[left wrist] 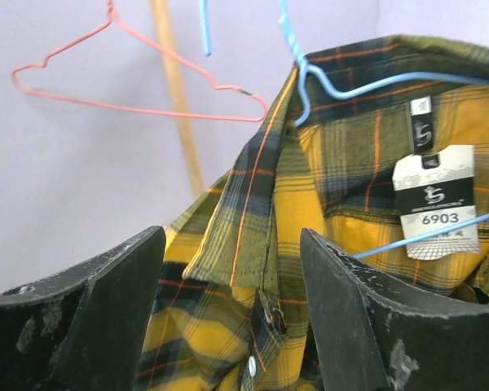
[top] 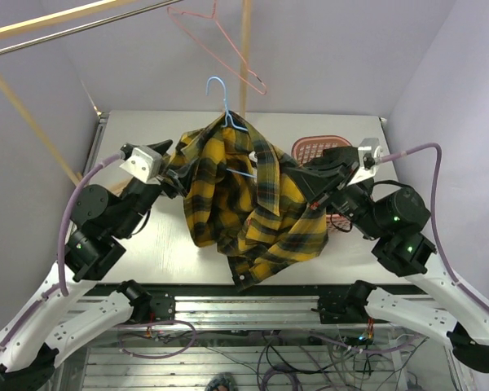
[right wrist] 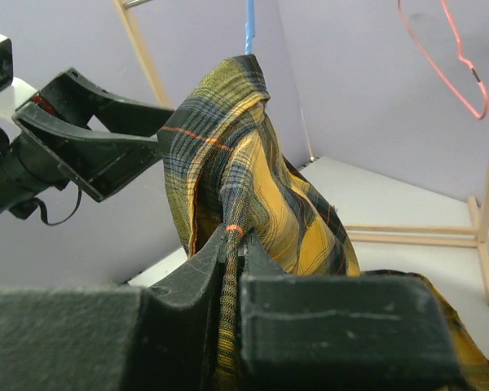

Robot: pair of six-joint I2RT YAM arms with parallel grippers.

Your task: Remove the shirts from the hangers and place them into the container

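My right claw (right wrist: 232, 244) is clamped hard on a fold of the yellow-and-black plaid shirt (top: 244, 204). The cloth is squeezed into a thin rope between its 2 fingers, and in the top view it bites the garment from 3 o'clock. My left claw (left wrist: 232, 244) stands wide at the shirt's 9 o'clock and holds nothing. Its fingers (left wrist: 106, 309) sit either side of the collar edge and button placket, and I cannot tell whether they touch the cloth. Under everything is the white table (top: 147, 244), and behind it stands the rack, with a wooden post (top: 245, 49) at 12 o'clock and a metal rail (top: 65, 28) slanting off toward 10 o'clock. The shirt sits mid-table between my 2 arms, bunched and draped, its collar up at 12 o'clock and its lower hem down at 6 o'clock by the table's near edge; it is outside the container. The salmon-pink basket (top: 314, 145) sits at the shirt's 2 o'clock, just beside the cloth and half hidden by my right arm (top: 391, 220); I cannot make out what is in it. The blue hanger (top: 220, 98) is inside the shirt's neck, its hook poking up at 12 o'clock. The pink hanger (top: 220, 41) hangs bare above it, farther toward 12 o'clock, its hook cut off by the frame. Smallest, in the left wrist view, a white tag (left wrist: 434, 199) printed 6903 hangs under the black neck label (left wrist: 421, 122), with a blue wire crossing its lower edge.
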